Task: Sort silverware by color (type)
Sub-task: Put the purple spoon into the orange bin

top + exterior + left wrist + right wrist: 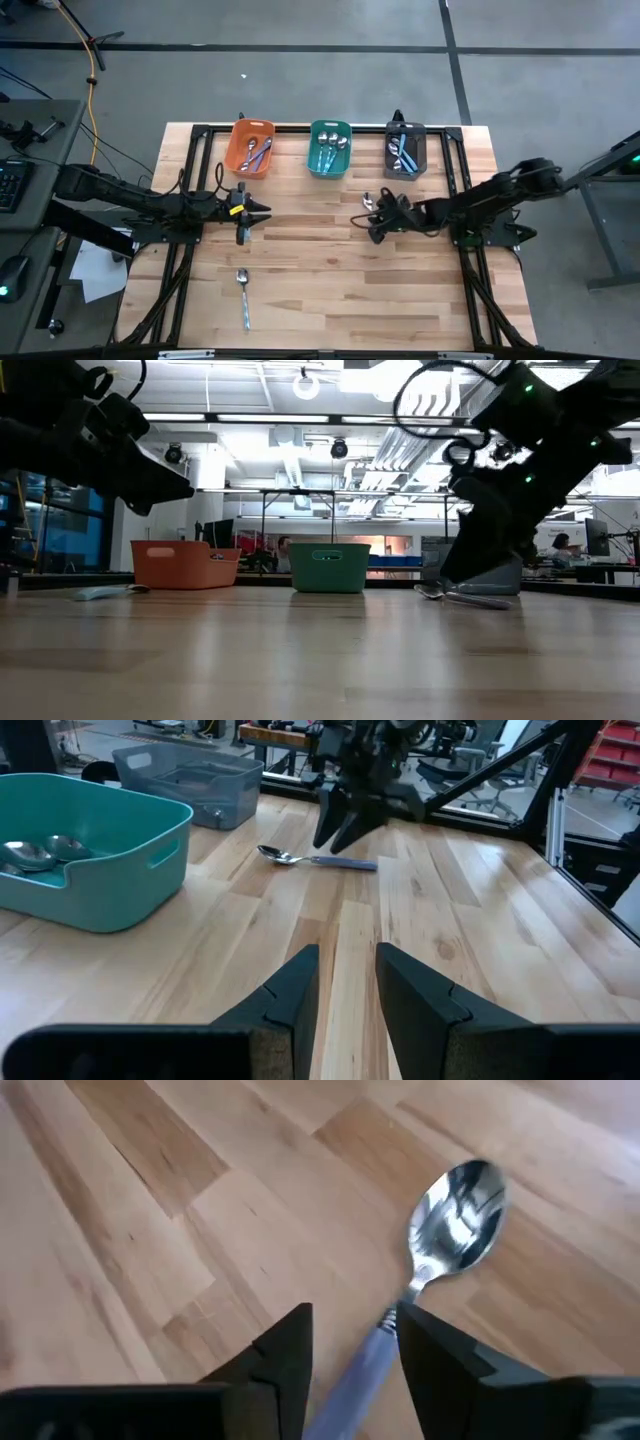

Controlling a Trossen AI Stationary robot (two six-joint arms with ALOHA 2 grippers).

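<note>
My right gripper is open and low over a spoon with a shiny bowl and a pale purple-blue handle. The spoon lies flat on the table in front of the dark grey bin, and its handle runs between the two fingers. It also shows in the low view and the left wrist view. My left gripper hovers open and empty in front of the orange bin. A second spoon with a pale handle lies near the table's near edge. My right gripper comes at the spoon from above. The handle just behind the neck lies on the table between the open fingers, close against one finger. Whether that finger touches it, I cannot tell.
Three bins stand in a row along the far edge: orange, teal and dark grey, each with several spoons inside. Bare wood lies between the arms and toward the near edge. A black frame rail runs behind the bins.
</note>
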